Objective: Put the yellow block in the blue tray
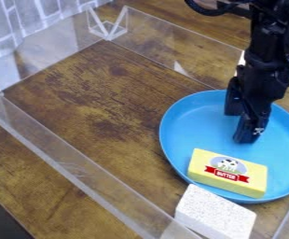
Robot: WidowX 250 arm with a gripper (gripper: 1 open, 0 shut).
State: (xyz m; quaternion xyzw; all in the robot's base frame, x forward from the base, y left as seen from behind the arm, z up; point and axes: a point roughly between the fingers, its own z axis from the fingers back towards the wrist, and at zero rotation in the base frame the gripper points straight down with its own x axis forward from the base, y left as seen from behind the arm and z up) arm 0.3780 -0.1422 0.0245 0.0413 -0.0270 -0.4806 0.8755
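Across the dark, worn wooden tabletop [97, 103] clear plastic walls [41, 131] are standing as a low enclosure around the work area. Toward the right, the large round shallow bright-blue plastic tray [185, 126] is lying flat on the wood. Inside it, near its front edge, the small yellow rectangular block [230, 174] is resting flat like a butter stick, showing a red-and-white oval label on its top face. Just in front of the tray, outside its rim, a white speckled sponge-like block [215, 213] is sitting at the bottom of the view.

Above and slightly right of the yellow block, well clear of it, the black pincer [245, 138] is pointing straight down over the tray's floor. Its fingers are standing spread and are gripping nothing; whether their tips are touching the blue surface cannot be told. The black robot arm [269, 56] is rising from it toward the upper right corner.
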